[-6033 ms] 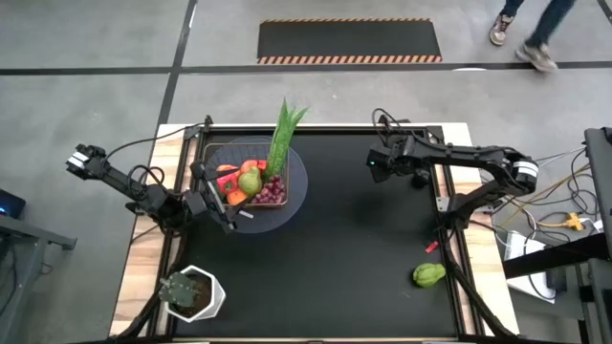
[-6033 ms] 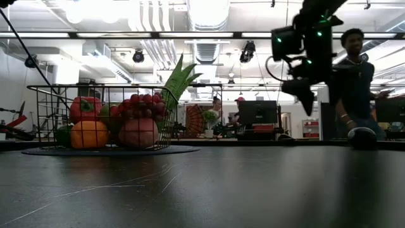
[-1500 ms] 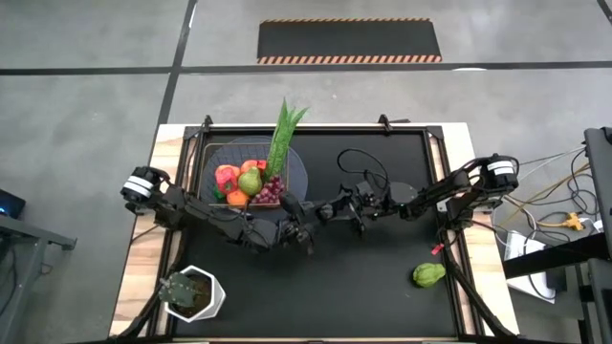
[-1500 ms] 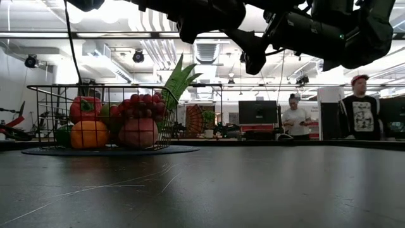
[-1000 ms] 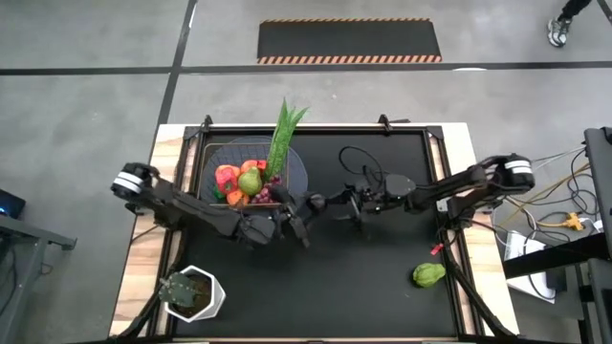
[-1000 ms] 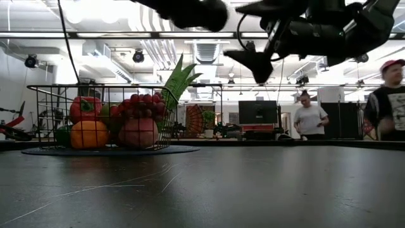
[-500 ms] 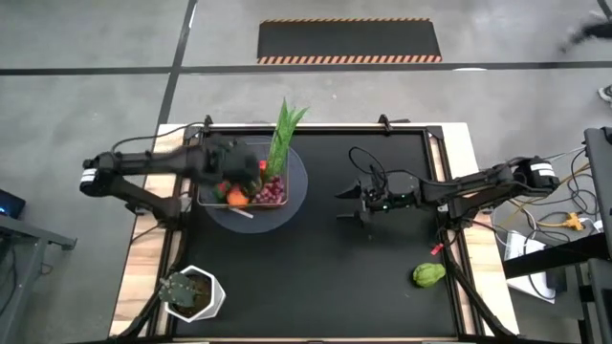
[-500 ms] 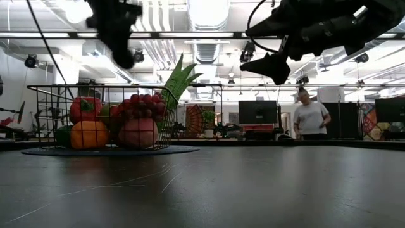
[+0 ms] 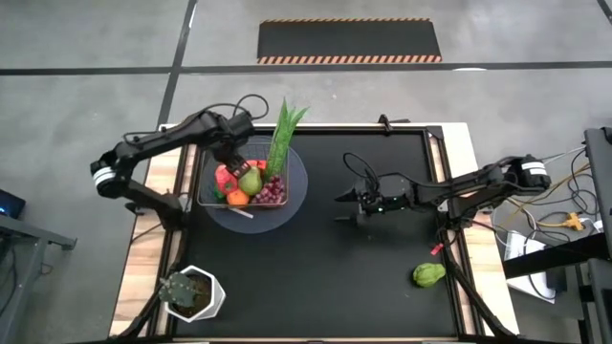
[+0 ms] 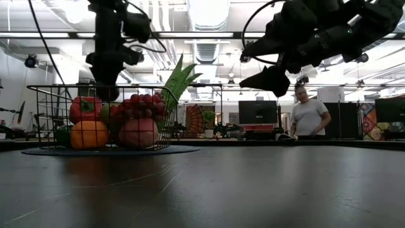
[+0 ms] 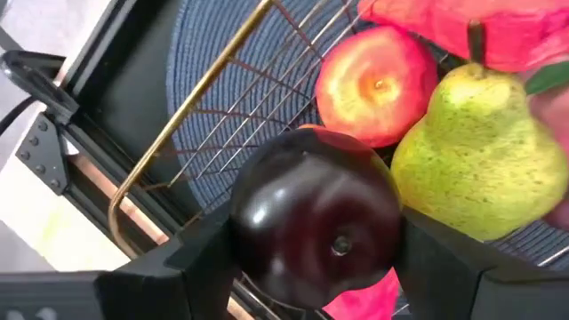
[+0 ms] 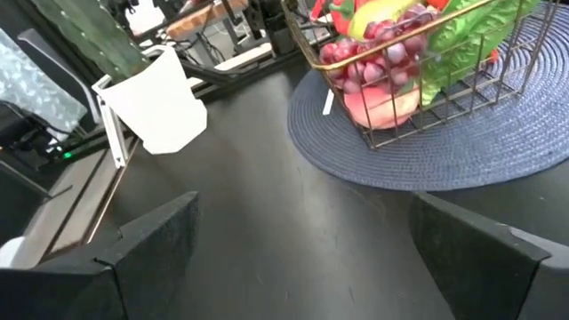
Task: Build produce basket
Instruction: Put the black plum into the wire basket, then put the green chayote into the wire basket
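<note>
In the high view the left gripper (image 9: 232, 153) hides part of the basket (image 9: 215, 191); what it carries cannot be told there.

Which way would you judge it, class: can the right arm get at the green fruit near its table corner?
Probably yes: the right gripper is open and empty, and bare table lies between it and the green fruit.

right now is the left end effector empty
No, the left wrist view shows the left end effector clamped on a dark purple plum, held over the basket beside the pear.
</note>
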Action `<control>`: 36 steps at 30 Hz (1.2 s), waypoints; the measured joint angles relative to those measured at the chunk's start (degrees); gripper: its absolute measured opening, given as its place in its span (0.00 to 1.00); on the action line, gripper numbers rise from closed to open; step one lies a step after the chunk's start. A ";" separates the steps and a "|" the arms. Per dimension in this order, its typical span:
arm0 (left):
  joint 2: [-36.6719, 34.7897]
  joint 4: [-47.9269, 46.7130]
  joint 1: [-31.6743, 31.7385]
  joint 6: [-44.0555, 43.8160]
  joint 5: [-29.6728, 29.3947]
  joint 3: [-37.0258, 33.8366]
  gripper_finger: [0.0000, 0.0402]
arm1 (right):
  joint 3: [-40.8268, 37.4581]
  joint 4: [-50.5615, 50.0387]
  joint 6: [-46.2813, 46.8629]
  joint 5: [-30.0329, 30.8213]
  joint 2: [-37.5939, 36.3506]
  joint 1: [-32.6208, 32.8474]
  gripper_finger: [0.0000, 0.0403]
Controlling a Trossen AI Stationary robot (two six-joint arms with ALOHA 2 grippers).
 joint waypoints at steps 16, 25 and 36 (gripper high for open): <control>10.79 2.32 0.75 3.67 -0.74 0.00 0.66 | 0.00 -0.20 0.51 -0.02 0.30 0.02 0.95; 9.80 2.25 0.71 5.21 -1.48 0.74 0.76 | 0.01 -0.28 3.42 -2.48 0.04 0.02 0.95; 3.21 4.33 -3.35 4.66 -3.17 5.57 0.76 | 7.49 -12.97 11.41 -7.09 0.19 7.74 0.95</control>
